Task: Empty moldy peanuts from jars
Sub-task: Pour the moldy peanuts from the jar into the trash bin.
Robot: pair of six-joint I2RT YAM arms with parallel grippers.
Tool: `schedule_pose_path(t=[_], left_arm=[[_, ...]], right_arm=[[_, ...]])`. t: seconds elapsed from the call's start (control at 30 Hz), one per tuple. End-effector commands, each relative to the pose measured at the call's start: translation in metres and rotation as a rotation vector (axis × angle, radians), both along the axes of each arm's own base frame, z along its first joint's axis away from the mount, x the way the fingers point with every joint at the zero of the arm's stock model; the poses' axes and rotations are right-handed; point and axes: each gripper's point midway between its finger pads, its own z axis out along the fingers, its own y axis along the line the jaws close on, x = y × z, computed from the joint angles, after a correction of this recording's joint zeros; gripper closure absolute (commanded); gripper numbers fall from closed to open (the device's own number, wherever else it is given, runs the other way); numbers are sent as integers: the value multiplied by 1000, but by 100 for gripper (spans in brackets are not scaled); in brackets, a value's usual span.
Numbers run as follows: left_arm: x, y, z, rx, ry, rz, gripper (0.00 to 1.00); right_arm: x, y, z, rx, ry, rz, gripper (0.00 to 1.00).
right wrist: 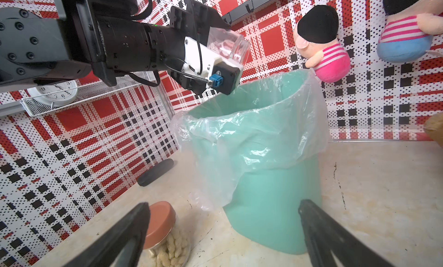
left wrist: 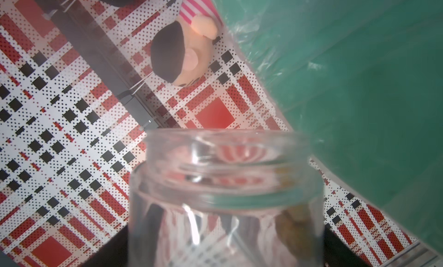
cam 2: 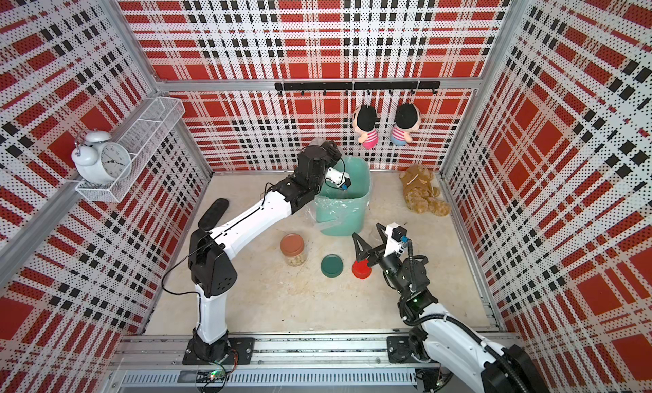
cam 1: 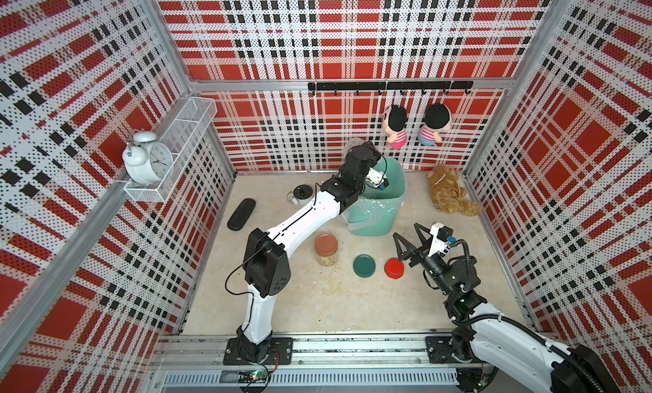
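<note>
One grip: left gripper closed partway round clear round jar, tipped over teal lined bin.
Right gripper: fully spread, empty.
Peanuts: lumpy tan, inside brown-lidded jar.

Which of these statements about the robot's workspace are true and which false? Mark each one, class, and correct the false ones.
1. The left gripper holds a clear lidless jar raised by the teal bin with a clear plastic liner. True.
2. The right gripper is shut on the bright red round lid. False: it is open and empty.
3. The clear jar with a terracotta-brown lid holds pale tan peanuts. True.
4. The dark green round lid is screwed onto a jar. False: it lies alone on the beige tabletop.
5. The white twin-bell alarm clock stands on the tabletop. False: it sits on the white wire-mesh wall shelf.
</note>
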Motion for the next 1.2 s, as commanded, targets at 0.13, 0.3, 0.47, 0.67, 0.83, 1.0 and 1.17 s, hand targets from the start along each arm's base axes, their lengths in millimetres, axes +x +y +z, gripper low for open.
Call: schedule_pose_path(t=[0.13, 0.3, 0.47, 0.67, 0.83, 1.0, 1.17], left_arm=[[1, 12, -20, 228, -6, -20, 100], [4, -5, 40, 55, -115, -45, 100], [1, -13, 46, -95, -47, -113, 100], [-11, -18, 32, -231, 130, -187, 100], [-19, -18, 29, -295, 231, -215, 100], [-22, -12, 24, -344, 297, -185, 100], [-27, -9, 17, -357, 347, -165, 100]], right_arm=[[-2, -4, 7, 22, -28, -5, 0], [-2, -7, 8, 15, -30, -24, 0], [-2, -5, 12, 12, -31, -12, 0], [-1, -1, 24, -22, -28, 9, 0], [-1, -1, 31, -8, -32, 20, 0], [-1, -2, 31, -7, -30, 18, 0], [1, -2, 29, -13, -20, 19, 0]])
